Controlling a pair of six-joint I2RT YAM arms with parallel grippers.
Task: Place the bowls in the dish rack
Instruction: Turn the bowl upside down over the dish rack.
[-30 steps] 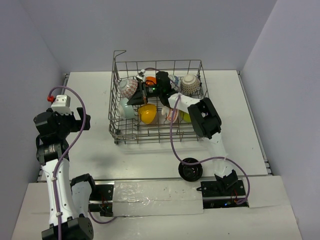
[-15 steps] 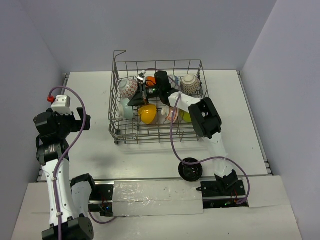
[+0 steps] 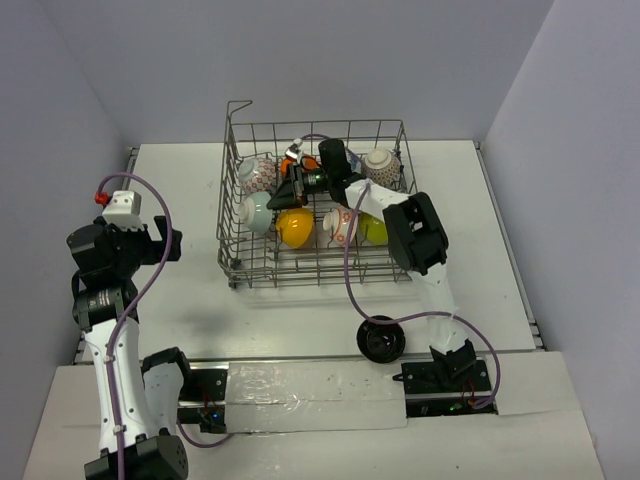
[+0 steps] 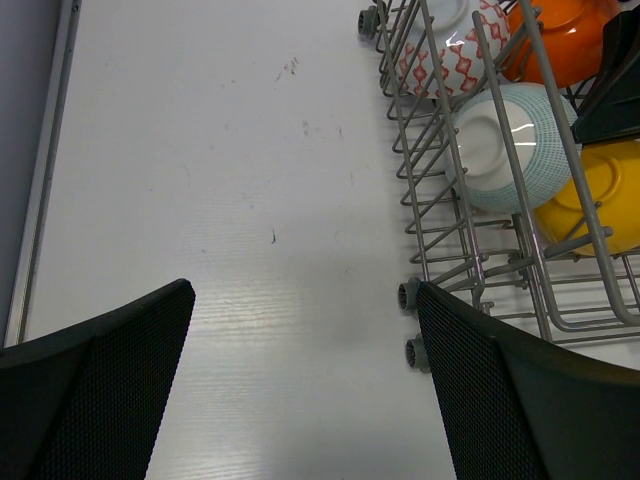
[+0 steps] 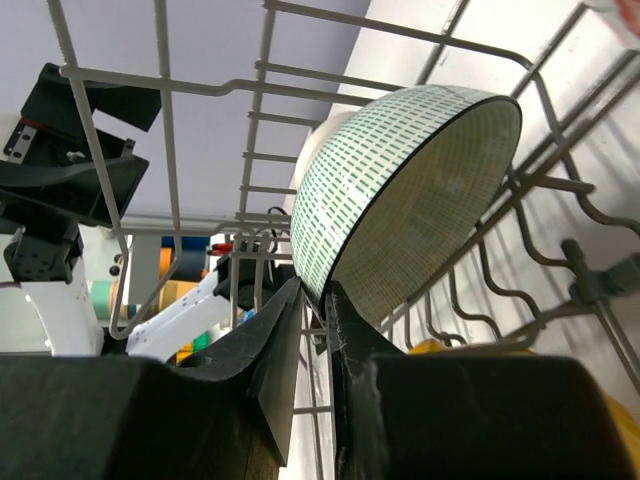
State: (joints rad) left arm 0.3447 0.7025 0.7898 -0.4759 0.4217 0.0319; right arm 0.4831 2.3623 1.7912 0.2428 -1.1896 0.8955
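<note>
Right gripper point(image 5: 312, 296) has backed slightly toward the upper right in the overhead view. Its jaws form a narrow slit at the rim of the pale teal bowl point(image 5: 400, 190); grip unclear. That bowl stands on edge by the left wall of the dish rack point(image 3: 320, 276), wires close around. Left gripper point(image 4: 305, 292) gapes wide above the table point(image 4: 200, 150).

place: we read this as a robot lab test cell.
enclosure: plain grey walls point(image 3: 330, 60) box in a white bench point(image 3: 190, 190) on three sides.
rig: left arm point(image 3: 105, 300) and right arm point(image 3: 420, 240) stand at the bench's near edge, the right one on a black base plate point(image 3: 445, 385).
wiring: purple cables point(image 3: 347, 275) run exposed along both arms.
props: a wire dish rack point(image 3: 320, 272) of bowls point(image 3: 295, 228) stands on the bare bench.
background: the right wrist view catches blurred coloured clutter point(image 5: 175, 280) beyond the rack; we can't tell what it is.
</note>
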